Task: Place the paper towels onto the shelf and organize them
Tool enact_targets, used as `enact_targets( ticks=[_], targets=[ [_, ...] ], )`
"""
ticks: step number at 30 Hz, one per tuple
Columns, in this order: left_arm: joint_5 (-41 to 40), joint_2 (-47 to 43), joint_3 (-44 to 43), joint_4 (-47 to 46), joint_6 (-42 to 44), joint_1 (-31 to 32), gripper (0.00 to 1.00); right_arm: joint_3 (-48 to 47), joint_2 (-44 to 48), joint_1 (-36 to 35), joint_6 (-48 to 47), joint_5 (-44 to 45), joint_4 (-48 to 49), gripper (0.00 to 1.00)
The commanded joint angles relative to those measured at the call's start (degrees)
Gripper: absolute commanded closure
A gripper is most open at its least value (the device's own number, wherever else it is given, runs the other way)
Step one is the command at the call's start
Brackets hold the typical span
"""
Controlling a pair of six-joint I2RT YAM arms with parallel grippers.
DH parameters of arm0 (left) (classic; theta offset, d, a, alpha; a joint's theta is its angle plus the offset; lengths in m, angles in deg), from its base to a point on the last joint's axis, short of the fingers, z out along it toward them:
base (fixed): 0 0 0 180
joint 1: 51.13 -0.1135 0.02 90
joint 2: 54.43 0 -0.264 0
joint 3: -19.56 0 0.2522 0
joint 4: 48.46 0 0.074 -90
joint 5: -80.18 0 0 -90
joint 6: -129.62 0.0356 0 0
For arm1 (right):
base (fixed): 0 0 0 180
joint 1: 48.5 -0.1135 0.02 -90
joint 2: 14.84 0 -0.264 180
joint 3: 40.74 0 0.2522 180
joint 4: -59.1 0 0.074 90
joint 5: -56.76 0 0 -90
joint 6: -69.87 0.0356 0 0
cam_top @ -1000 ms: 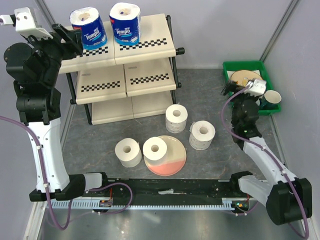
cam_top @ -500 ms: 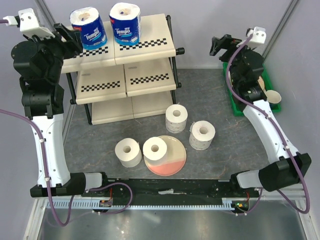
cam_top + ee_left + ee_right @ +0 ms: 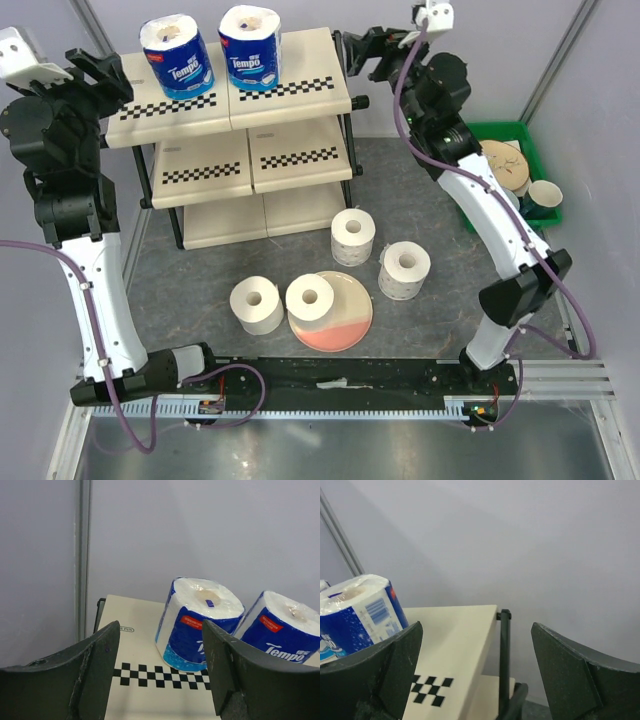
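**Paper towels [image 3: 353, 236]: two on the shelf [image 3: 300, 70], four down on the tabletop [image 3: 190, 270]**

From my overhead view, the two blue-wrapped rolls [image 3: 177, 55] stand upright side by side on the shelf's top tier, toward its left end. The middle and bottom tiers hold nothing that I can see. The four unwrapped rolls [image 3: 404, 270] stand on end on the tabletop in front of the shelf. Two are near its right corner. Nearer the arm bases, a third sits on the pink-and-cream plate [image 3: 345, 322] and the fourth is just beside that plate's left edge.

My left pincer [image 3: 100, 70] hangs at the left end of the top tier, fingers spread wide and holding nothing. Its wrist camera looks across the checkered stripe at both wrapped rolls. My right pincer [image 3: 362, 50] hangs at the right end of the same tier, by the black frame post, and is even wider open and empty. The green tray [image 3: 495, 127] sits behind the right arm.
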Motion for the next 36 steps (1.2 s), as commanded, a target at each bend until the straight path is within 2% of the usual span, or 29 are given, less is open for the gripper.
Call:
enact_targets(
  ticks=[1, 4, 7, 14, 36],
  targets=[
    [5.74, 1.53, 1.10, -4.85, -5.90, -4.37, 0.27, -11.16, -7.00, -4.01, -4.02, 4.27, -2.65, 0.02],
    [7.76, 3.02, 1.36, -6.00, -7.13, -6.39, 0.27, -19.07, -12.81, -5.95, -5.78, 7.52, -5.29, 0.02],
    [10.49, 4.95, 1.28, -7.76, -8.98, -8.32, 0.27, -23.14, -16.95, -7.27, -5.96, 10.17, -5.47, 0.02],
    [13.83, 8.91, 0.75, -11.36, -9.34, -9.21, 0.27, -24.73, -20.83, -10.00, -8.50, 15.79, -1.60, 0.02],
    [19.89, 16.90, 0.75, -12.77, -7.93, -9.21, 0.28, -28.95, -25.93, -13.16, -11.67, 15.54, 0.24, 0.02]
  ],
)
